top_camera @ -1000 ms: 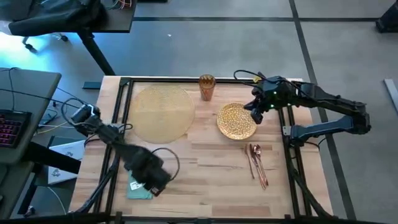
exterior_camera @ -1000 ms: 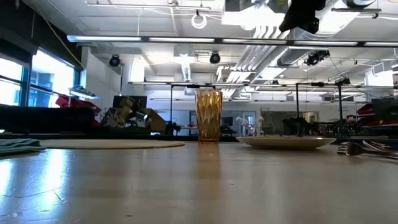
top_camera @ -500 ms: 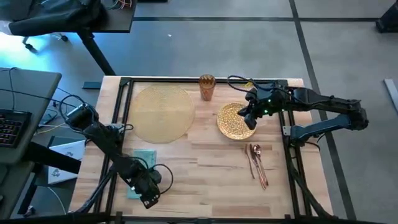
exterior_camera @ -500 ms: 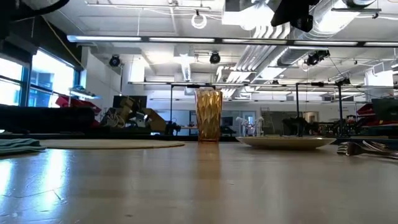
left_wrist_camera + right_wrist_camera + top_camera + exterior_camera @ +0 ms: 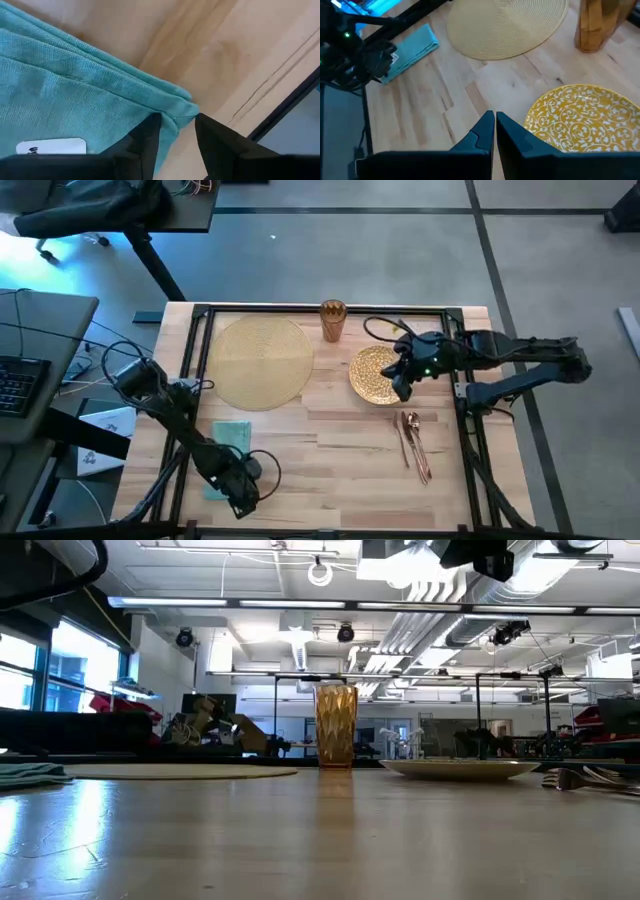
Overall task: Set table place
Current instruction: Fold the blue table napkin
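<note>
The teal napkin [image 5: 228,442] lies flat near the table's front left corner, folded in several layers. My left gripper [image 5: 237,492] is low at its near corner, shut on it [image 5: 177,131]. The round pale-gold placemat [image 5: 260,362] lies at the far left, with the amber cup [image 5: 333,320] standing beside it. The glittery gold plate [image 5: 376,373] lies right of centre. My right gripper [image 5: 404,387] hangs shut and holding nothing over the plate's near right rim [image 5: 494,131], high above the table [image 5: 480,554]. The fork, spoon and knife [image 5: 412,444] lie together at the near right. My left gripper has the napkin's folded corner [image 5: 184,107] between its two fingertips [image 5: 150,131], and several layers show there. The cloth puckers slightly at the corner. The fingers come from the near side, slanting down. The napkin's other parts lie flat on the table.
A black rail frame [image 5: 195,360] runs around the table top. Bare wood [image 5: 320,450] stretches between the napkin and the cutlery. Cables [image 5: 385,328] loop at my right arm's wrist, near the cup.
My left gripper has moved toward the table's near edge, off the middle of the napkin and onto its near corner, so most of the napkin now shows. My right gripper has shifted slightly toward the near edge over the plate's right rim.
</note>
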Tool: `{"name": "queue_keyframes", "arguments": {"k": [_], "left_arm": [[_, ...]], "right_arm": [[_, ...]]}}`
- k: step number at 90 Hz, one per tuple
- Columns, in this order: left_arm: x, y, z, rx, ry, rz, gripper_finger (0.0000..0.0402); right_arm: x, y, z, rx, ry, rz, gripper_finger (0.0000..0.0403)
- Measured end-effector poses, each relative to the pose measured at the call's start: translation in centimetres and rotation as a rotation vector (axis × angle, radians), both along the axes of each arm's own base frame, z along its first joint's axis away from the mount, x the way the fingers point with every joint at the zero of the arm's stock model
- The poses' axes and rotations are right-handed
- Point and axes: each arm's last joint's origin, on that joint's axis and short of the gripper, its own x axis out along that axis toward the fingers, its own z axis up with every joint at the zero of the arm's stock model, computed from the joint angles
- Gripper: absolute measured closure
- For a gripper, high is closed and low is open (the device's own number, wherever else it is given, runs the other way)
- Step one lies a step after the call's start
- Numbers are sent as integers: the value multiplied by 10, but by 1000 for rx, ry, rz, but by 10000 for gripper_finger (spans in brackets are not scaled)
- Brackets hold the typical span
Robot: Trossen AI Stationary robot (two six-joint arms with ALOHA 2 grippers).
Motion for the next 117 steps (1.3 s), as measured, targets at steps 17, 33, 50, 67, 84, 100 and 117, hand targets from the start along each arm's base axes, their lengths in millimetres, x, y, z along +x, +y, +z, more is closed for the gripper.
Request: {"name": "queue_keyframes", "arguments": {"k": [17, 33, 50, 67, 84, 100, 117], "left_arm": [[3, -2, 15, 57, 11, -42, 342], [2, 0, 16, 73, 34, -79, 392], [1, 0, 17, 70, 56, -48, 397], [2, -5, 17, 34, 14, -71, 365], [-1, -3, 16, 84, 30, -68, 304], [-3, -2, 15, 137, 8, -75, 303], [-4, -2, 13, 147, 15, -84, 331]], "right_arm": [[0, 3, 0, -16, -6, -30, 402], [0, 6, 0, -25, -10, -42, 402], [0, 6, 0, -21, -10, -45, 402], [0, 6, 0, -11, -12, -54, 402], [0, 6, 0, -5, -12, -54, 402], [0, 7, 0, 5, -12, -47, 402], [0, 7, 0, 9, -11, -44, 402]]}}
